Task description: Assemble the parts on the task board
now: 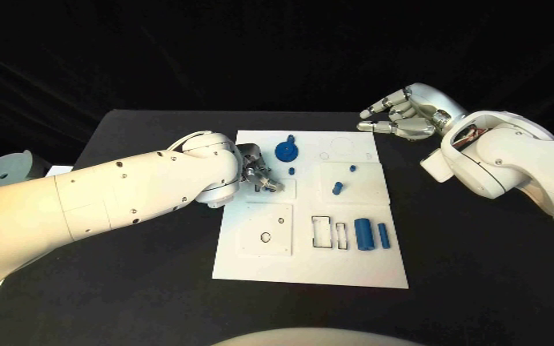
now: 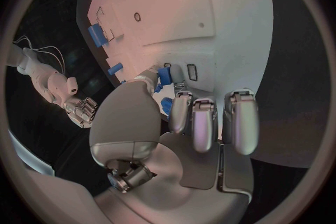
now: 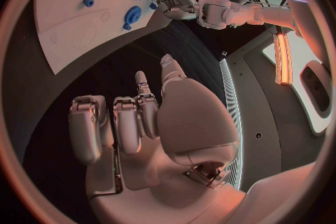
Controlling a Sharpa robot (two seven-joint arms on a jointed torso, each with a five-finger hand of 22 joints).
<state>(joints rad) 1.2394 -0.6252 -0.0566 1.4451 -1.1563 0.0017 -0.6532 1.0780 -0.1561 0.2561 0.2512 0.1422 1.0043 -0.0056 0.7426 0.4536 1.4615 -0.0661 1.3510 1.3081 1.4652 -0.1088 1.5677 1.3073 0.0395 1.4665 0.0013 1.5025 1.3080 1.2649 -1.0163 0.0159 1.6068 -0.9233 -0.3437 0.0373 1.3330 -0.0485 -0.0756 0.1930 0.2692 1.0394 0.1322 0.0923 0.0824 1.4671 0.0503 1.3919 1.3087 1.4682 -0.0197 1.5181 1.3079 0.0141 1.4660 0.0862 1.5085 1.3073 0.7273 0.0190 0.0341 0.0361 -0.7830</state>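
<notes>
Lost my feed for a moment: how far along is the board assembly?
Early. The left robot hand is over the task board, working at a small blue part. The right robot hand holds nothing. The blue disc and two blue cylinders lie loose; the rectangular slots look unfilled.

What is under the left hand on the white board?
The left hand is over the board; its fingertips meet a small blue part. Whatever lies beneath its palm is covered.
</notes>
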